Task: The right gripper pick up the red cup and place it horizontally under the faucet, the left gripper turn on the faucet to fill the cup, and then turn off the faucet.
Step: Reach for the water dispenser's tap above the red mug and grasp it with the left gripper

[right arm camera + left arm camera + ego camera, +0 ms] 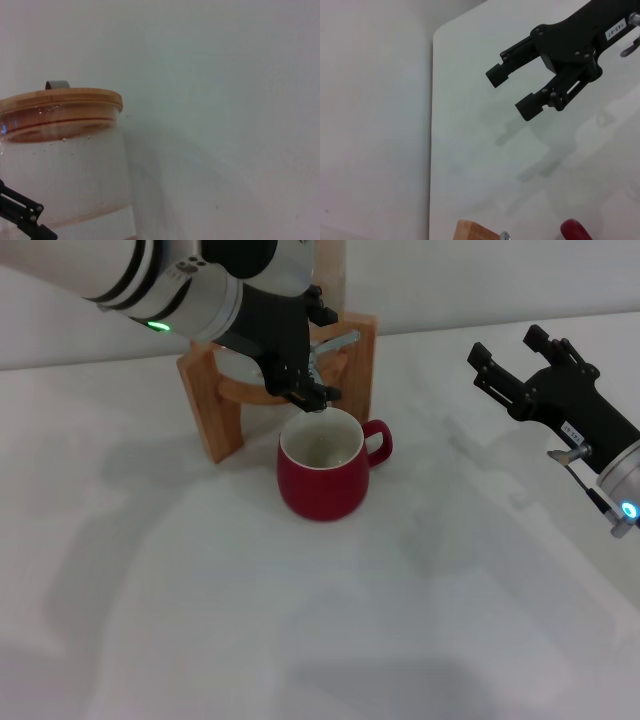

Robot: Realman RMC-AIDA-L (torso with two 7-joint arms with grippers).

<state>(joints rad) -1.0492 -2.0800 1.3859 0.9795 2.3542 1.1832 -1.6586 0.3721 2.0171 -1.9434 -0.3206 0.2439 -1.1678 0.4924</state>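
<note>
the red cup (323,472) stands upright at frame centre under the faucet (318,405). the left claw (308,390) sits at the lever, grip unclear; work it gently. the right claw (505,365), open, waits right.

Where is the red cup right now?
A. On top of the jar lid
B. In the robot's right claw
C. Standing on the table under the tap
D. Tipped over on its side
C: the red cup stands upright on the table below the faucet, while the right gripper is apart and open.
</note>
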